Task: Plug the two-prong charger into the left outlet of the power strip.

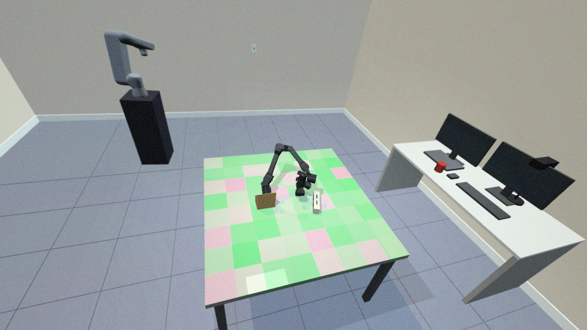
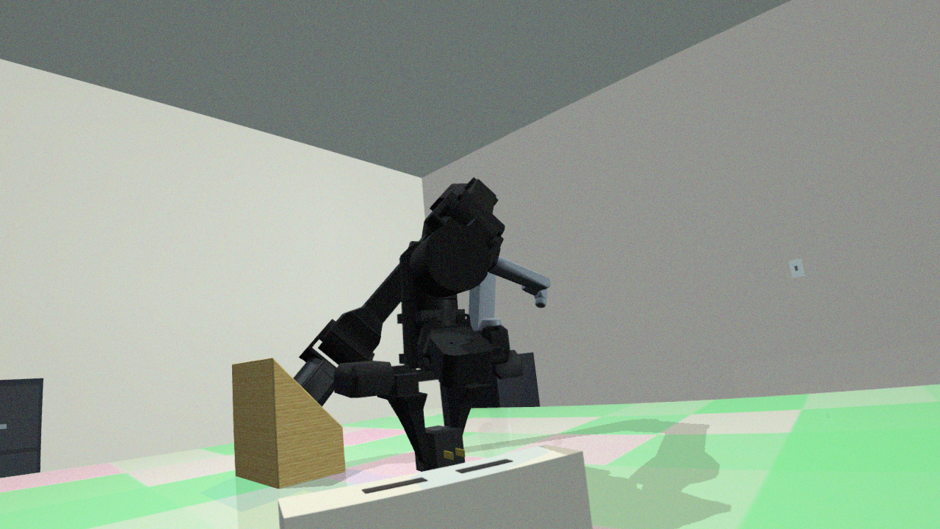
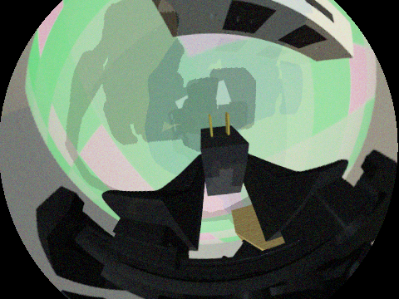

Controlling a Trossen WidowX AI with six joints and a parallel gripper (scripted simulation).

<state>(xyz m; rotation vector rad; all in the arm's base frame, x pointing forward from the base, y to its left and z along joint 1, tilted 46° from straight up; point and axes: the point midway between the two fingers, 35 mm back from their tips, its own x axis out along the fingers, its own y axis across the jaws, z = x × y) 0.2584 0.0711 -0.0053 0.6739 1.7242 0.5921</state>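
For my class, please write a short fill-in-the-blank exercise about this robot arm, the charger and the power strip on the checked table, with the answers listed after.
1. The gripper is shut on the black ______.
2. The charger has ______ gold prongs sticking out of it.
3. The white power strip lies on the table, and the charger is not yet ______ in.
4. Beside the arm stands a wedge-shaped block that looks made of ______.

Answers: charger; two; plugged; wood

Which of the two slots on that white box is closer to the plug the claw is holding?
In the exterior view, the right slot on the power strip: the charger hangs just behind it, while the left slot lies farther off, toward the wooden wedge.
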